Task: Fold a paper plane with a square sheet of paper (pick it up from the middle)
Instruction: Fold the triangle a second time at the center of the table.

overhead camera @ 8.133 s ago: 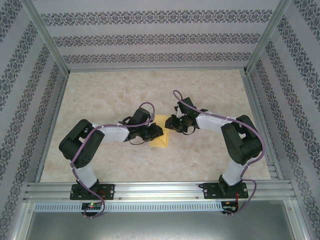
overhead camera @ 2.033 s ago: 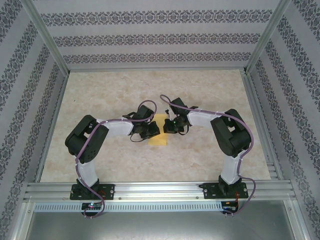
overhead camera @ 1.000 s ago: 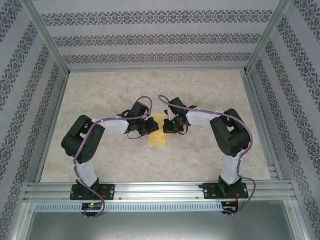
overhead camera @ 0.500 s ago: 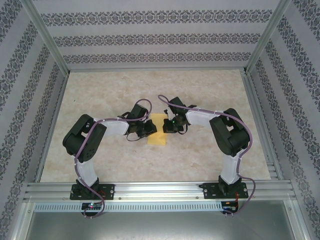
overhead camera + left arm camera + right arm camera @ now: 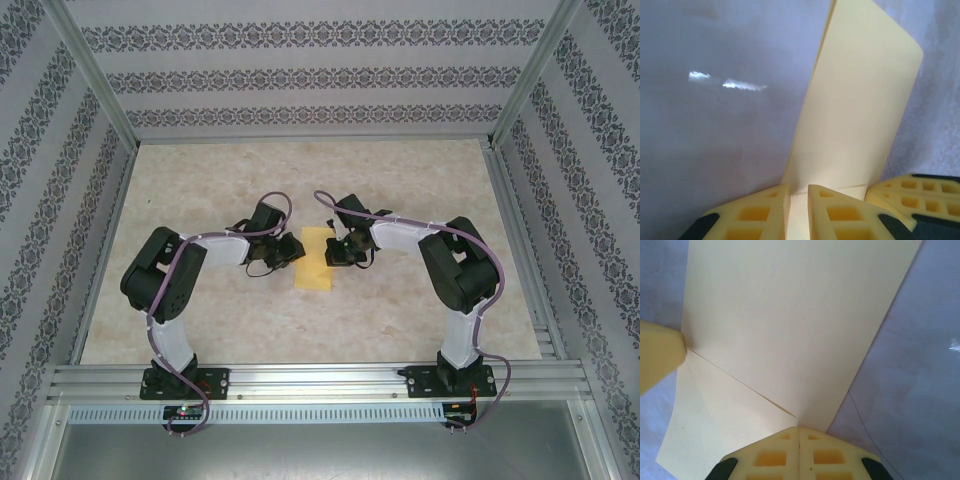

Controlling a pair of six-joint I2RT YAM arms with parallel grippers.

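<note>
The yellow sheet of paper lies folded on the table between my two grippers. My left gripper sits at its left edge. In the left wrist view its jaws stand slightly apart, with the paper showing in the narrow gap and a flap rising beyond them. My right gripper is at the paper's right side, shut, with its tips resting on the paper where a diagonal crease ends. A left fingertip touches the other end of that crease.
The marble-patterned table is fenced by patterned walls on three sides, with metal posts at the corners. An aluminium rail carrying both arm bases runs along the near edge.
My left gripper has drawn back to the left off the paper, so more of the sheet shows. The right arm has moved down and its gripper has closed.
</note>
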